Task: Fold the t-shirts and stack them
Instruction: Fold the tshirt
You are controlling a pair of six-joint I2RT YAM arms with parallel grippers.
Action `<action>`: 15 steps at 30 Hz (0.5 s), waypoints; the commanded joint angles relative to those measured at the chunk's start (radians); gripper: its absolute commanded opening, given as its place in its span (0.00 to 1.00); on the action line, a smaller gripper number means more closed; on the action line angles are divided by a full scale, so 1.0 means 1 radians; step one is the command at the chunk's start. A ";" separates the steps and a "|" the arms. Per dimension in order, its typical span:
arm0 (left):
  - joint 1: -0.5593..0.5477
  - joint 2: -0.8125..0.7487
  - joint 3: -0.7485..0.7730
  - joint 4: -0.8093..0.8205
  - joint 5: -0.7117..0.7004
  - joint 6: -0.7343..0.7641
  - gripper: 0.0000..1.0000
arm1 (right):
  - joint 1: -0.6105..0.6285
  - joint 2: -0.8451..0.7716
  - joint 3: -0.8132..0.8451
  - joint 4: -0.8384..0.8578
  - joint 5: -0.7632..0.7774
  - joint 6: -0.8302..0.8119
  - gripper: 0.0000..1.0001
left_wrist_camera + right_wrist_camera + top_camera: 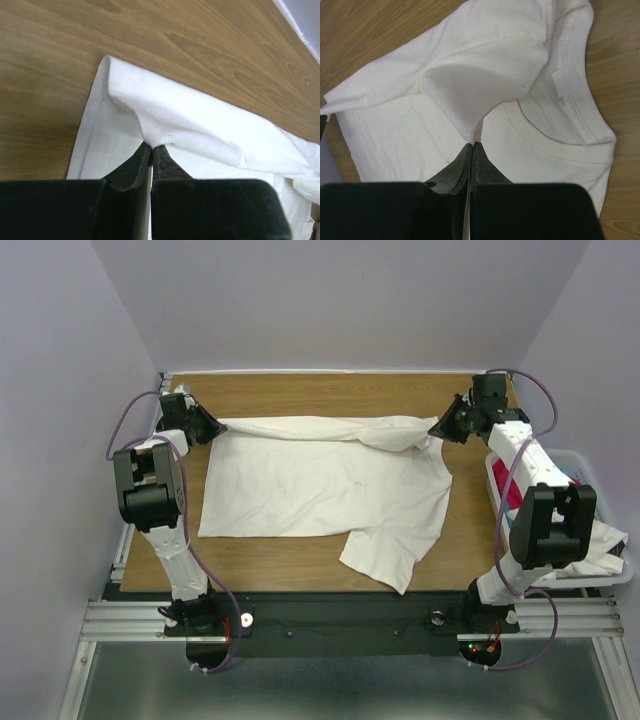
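Far across the bench (300,392), left hand (151,146) and right hand (472,144) each pinch the off-white t-shirt (320,480); limp, light cloth, likely best gripped at seams.

Both arms, left (150,485) and right (548,525), are built of white link shells and blocky black joint housings. A thin purple cable (122,430) runs in loops along each. The grippers, left (212,426) and right (436,430), are black; close up, their fingers (131,171) are matte black wedges tapering to thin tips. Small red and green lights (488,646) glow at the right base (487,618).
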 commanded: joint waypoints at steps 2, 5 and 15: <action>0.004 -0.087 -0.029 -0.001 -0.031 0.014 0.04 | -0.004 -0.053 0.085 -0.013 0.042 -0.034 0.00; 0.002 -0.076 -0.035 -0.004 -0.049 0.022 0.04 | -0.002 -0.045 0.091 -0.022 0.045 -0.043 0.00; 0.004 -0.024 0.000 -0.022 -0.106 0.059 0.04 | -0.002 0.053 -0.048 -0.019 0.019 -0.040 0.01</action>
